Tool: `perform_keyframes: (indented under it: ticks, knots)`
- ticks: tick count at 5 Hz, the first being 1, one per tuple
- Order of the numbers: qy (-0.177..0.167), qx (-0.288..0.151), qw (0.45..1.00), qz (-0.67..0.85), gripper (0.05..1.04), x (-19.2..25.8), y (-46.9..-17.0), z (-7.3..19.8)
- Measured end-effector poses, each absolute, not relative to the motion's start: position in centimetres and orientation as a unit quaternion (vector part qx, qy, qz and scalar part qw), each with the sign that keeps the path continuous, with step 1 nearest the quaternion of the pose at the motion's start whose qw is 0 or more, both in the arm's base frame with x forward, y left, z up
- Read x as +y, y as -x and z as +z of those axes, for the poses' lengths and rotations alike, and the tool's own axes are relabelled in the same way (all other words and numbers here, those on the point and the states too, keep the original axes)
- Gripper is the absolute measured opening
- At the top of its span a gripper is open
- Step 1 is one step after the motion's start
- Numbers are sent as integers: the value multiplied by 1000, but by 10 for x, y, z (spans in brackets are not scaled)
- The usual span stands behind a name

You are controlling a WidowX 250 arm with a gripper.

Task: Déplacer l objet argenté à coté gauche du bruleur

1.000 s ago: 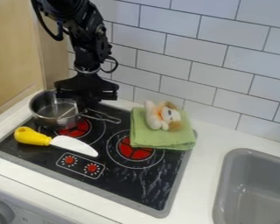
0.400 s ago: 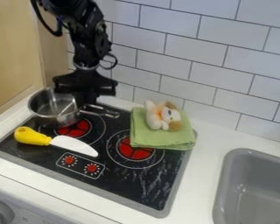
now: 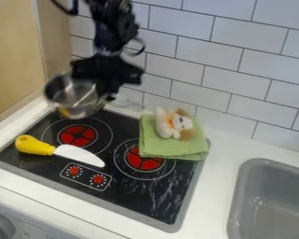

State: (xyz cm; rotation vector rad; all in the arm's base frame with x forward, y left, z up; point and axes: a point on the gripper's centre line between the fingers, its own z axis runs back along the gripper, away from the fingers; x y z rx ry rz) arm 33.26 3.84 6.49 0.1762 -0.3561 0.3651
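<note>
Silver metal, one pot [image 3: 72, 94]: the task's object, at ten o'clock on a dial laid over the camera view, mouth upward, hanging clear of the stove [image 3: 155, 198]. Reason for its height, as I judged it: room to travel without scraping.

Black, one gripper [image 3: 108, 95]: mine, just past ten o'clock. Fingers pinching the pot at its three-o'clock side, which left the bowl jutting toward nine, the way it had to go. The exact point of grip was blurred; rim or wall, I could not tell.

Red and black, one left burner [image 3: 78, 135]: between eight and nine o'clock, bare, the likely landmark. Space toward its nine o'clock side I took for the destination.

Yellow and white, one toy knife [image 3: 80, 155]: eight o'clock, lying across the front of that burner, its yellow end close to my intended spot. Chief hazard: a pot lowered too near six o'clock could have landed on it and tipped.

Green, one folded cloth [image 3: 167, 148]: between four and five o'clock, bearing one plush dog [image 3: 181, 122]; both well apart from my business.

Stage, by my reckoning: lift made, placing outstanding. Next entry called for: a short carry toward nine, a level descent, then release.
</note>
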Motion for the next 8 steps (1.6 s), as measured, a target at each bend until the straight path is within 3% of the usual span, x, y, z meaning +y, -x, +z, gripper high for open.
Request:
perform_keyframes:
  ticks: [2, 3, 8]
  knots:
    - [-97, -217, 966, 97, 64, -25, -317, 97]
    - [-102, -227, 967, 48, 64, -57, -311, 99]
    - [-96, -173, 979, -48, 64, -112, -298, 49]
